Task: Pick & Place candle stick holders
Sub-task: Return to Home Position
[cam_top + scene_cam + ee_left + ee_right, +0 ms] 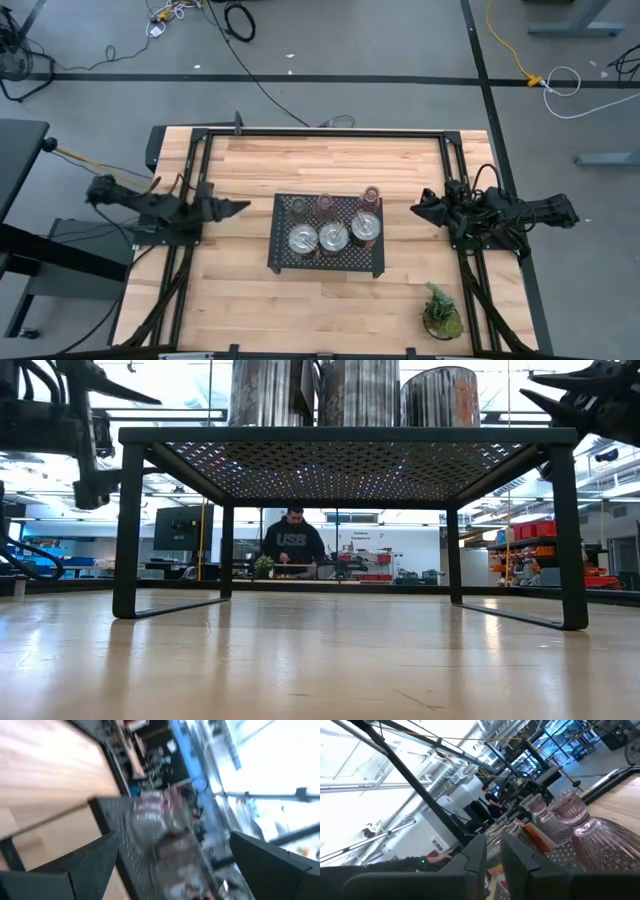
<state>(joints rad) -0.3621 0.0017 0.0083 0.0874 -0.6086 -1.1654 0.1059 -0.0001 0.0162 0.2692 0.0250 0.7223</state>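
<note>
Six candle stick holders stand on the black perforated tray [280, 262] at mid-table. Three shiny silver ones [332, 237] form the near row; they also show in the low view [358, 390]. Three tinted glass cups [325, 204] form the far row and show ribbed in the right wrist view [567, 810]. My left gripper [240, 208] hovers left of the tray, open and empty [174, 837]. My right gripper [418, 209] hovers right of the tray, its fingers close together and empty [492, 842].
A small green potted plant [441, 312] stands near the table's front right corner. The tray stands on thin legs [127, 530] with a gap beneath it. Black rails [325, 133] frame the table. A person [290, 545] stands in the room far behind.
</note>
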